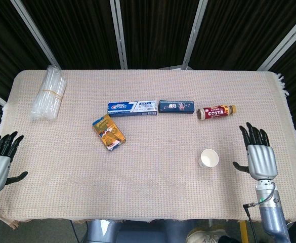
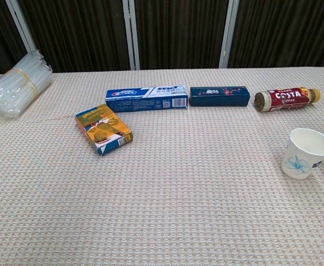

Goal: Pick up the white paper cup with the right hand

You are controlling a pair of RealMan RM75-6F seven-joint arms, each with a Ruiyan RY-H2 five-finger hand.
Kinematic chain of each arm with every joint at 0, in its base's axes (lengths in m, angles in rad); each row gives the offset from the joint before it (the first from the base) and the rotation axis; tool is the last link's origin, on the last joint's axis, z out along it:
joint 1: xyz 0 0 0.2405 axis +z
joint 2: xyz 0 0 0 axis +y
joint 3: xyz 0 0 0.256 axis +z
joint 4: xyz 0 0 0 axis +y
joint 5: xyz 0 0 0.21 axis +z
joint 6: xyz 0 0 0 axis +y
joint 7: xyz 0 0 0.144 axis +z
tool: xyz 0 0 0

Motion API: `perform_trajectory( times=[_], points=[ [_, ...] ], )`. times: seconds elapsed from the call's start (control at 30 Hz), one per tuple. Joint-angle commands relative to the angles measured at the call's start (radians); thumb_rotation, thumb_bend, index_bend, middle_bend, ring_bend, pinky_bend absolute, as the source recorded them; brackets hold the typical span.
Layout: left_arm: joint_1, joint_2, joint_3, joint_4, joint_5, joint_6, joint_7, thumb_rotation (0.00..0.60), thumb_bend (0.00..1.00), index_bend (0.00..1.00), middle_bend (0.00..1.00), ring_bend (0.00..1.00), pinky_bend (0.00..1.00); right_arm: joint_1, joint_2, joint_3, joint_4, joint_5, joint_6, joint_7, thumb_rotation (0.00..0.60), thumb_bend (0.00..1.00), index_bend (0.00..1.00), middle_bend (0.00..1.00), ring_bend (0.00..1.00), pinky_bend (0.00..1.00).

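The cup (image 1: pixel 208 158) stands right of the table's middle — light, thin, easy to squash. The right hand (image 1: pixel 259 158) waits beside it, fingers spread, holding nothing — best to hold its sides softly.

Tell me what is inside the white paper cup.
Nothing visible: the paper cup stands upright with its mouth open, and its white inner wall looks bare. Its bottom is hidden by the near rim.

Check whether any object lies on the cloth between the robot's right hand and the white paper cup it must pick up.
Nothing visible does. The white paper cup stands upright on the woven beige tablecloth, and only bare cloth separates it from the open right hand. The brown Costa coffee bottle lies farther back, off that path.
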Motion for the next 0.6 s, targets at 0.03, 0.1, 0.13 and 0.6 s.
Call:
perform_trajectory(
  times=[0.03,0.1,0.13,0.6],
  points=[
    [0.001,0.0,0.001,0.002,0.003,0.002,-0.006,0.6,0.0,0.0,0.0,0.0,0.0,0.0,-0.001,0.0,-0.002,-0.003,0.001,-0.003,0.6,0.08,0.03,0.0,0.0,0.0],
    [0.001,0.0,0.002,0.004,0.004,0.003,-0.007,0.6,0.0,0.0,0.0,0.0,0.0,-0.001,-0.001,-0.001,-0.004,-0.003,0.002,-0.004,0.6,0.08,0.03,0.0,0.0,0.0],
    [0.001,0.0,0.002,0.005,0.004,0.003,-0.007,0.6,0.0,0.0,0.0,0.0,0.0,-0.002,-0.001,-0.001,-0.006,-0.004,0.003,-0.004,0.6,0.08,0.03,0.0,0.0,0.0],
    [0.001,-0.001,0.001,0.005,-0.003,0.002,-0.006,0.6,0.0,0.0,0.0,0.0,0.0,0.027,0.063,-0.021,-0.153,0.095,-0.108,-0.072,0.6,0.08,0.02,0.0,0.0,0.0]
  ],
)
